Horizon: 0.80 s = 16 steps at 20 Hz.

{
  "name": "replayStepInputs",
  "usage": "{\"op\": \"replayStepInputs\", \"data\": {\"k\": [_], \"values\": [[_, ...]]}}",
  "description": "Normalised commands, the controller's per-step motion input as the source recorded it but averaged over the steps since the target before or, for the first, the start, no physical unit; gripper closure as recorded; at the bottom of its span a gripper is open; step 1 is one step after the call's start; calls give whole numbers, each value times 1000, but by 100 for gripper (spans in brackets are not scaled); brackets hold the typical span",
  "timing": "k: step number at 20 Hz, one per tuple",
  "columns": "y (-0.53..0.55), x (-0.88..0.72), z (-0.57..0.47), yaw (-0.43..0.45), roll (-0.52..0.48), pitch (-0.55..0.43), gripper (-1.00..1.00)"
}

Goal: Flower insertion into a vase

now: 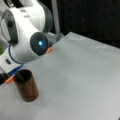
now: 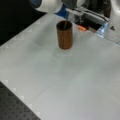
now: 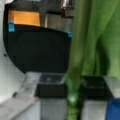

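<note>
- Green flower stem fills the wrist view, clamped in the end effector.
- White counter spreads wide.
- Brown vase stands upright at its far side, stem tip inside its mouth.

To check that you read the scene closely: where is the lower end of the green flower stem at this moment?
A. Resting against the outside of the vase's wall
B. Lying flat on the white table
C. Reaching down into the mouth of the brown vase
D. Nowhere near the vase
C: in a front view the thin green stem drops from the gripper into the open mouth of the upright vase.
</note>
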Motion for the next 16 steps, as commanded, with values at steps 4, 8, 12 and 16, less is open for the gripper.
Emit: {"op": "replayStepInputs", "data": {"k": [4,8,12,16], "values": [[17,209,-124,-109,22,-31,100],[66,247,-90,-220,76,-54,-100],[64,340,-46,-288,68,-53,-100],[14,423,-5,-253,40,-23,-100]]}}
